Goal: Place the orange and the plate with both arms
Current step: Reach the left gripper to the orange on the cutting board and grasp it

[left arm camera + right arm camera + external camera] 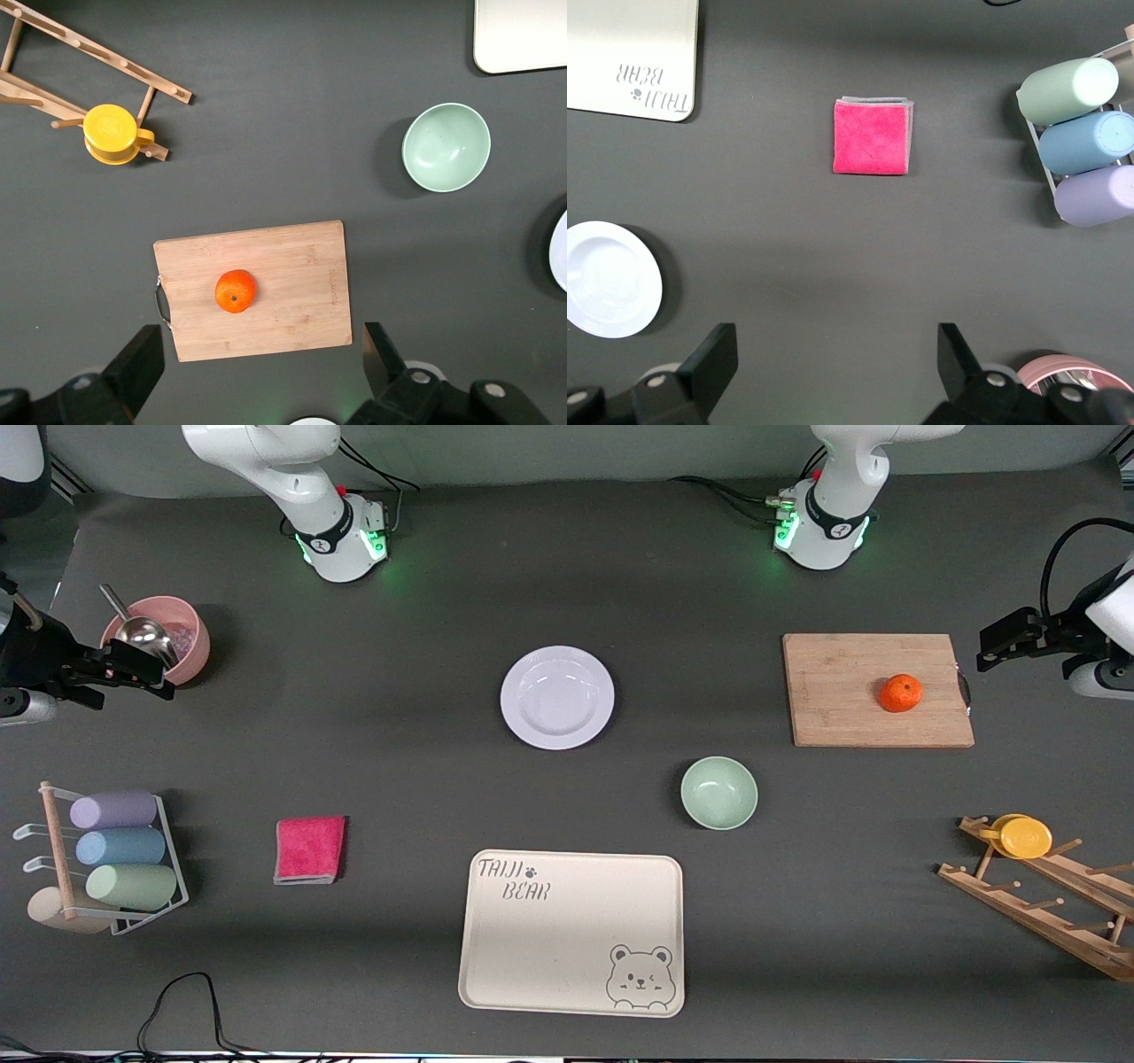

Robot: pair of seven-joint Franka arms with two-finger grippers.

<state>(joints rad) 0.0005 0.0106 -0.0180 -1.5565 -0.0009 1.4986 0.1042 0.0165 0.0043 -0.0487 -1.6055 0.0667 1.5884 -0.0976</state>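
Observation:
The orange (901, 693) sits on a wooden cutting board (877, 689) toward the left arm's end of the table; the left wrist view shows it too (236, 291). The pale plate (557, 697) lies bare on the mat mid-table, and it shows in the right wrist view (609, 279). My left gripper (1005, 642) hangs open and empty in the air beside the board (263, 363). My right gripper (133, 669) hangs open and empty at the right arm's end of the table, over bare mat (837, 359).
A mint-green bowl (718, 792) and a cream bear tray (571, 932) lie nearer the camera than the plate. A pink cloth (310, 849), a cup rack (115, 859), a pink bowl with a scoop (164, 638) and a wooden peg rack with a yellow cup (1023, 836) stand around.

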